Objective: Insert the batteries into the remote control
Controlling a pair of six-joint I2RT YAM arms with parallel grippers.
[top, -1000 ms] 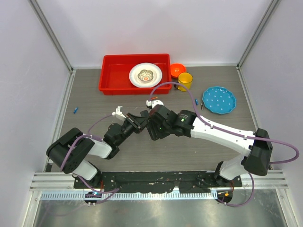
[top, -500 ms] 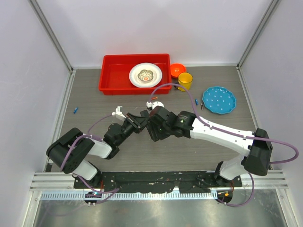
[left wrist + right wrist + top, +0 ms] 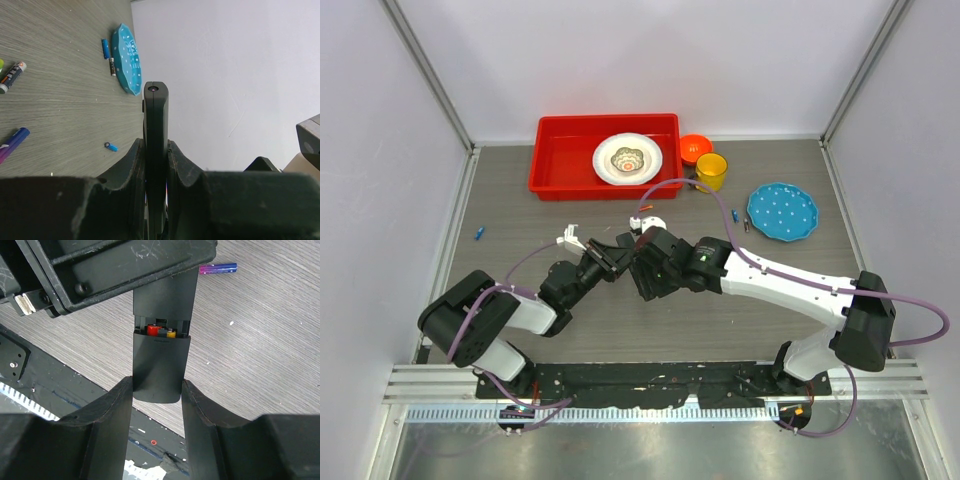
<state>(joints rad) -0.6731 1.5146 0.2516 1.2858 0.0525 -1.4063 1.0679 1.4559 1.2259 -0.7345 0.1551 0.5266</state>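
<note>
1. Two end effectors, both busy. The left end effector [image 3: 155, 146] is pressed together on the remote control. The right end effector [image 3: 156, 385] is partly spread, its fingers pinching the cover by its two long edges.
2. One remote control [image 3: 155, 112], a slim black bar seen edge-on from the left wrist. It sticks straight out past the left fingertips, clear of the counter [image 3: 60, 100], and ends just beyond the right fingertips. I'd reckon it light and stiff, hard plastic with smooth, slippery sides. Gripping it across the flat faces near one end looks sensible, since that leaves the battery slot clear.
3. One cover [image 3: 156, 365], a small flat black plate lying between the right fingers. Its far edge meets the remote's back just short of the slot, so the slot is not yet closed. It looks thin and light, and likely to skew if squeezed hard. Holding it by the edges and sliding it along the bar seems right.
4. Two batteries in the slot, just ahead of the cover: one red battery [image 3: 153, 330] and one orange battery [image 3: 171, 333], side by side. They are small, rigid and round, so apt to roll or slip out if the bar tips.
5. Loose batteries [image 3: 111, 146] on the counter. From the left wrist I count five, all off to the left of that end effector, two of them just beside a teal plate [image 3: 127, 55]. One purple-and-blue battery [image 3: 217, 268] lies beyond and right of the right fingertips. It may be one of those five.
</note>
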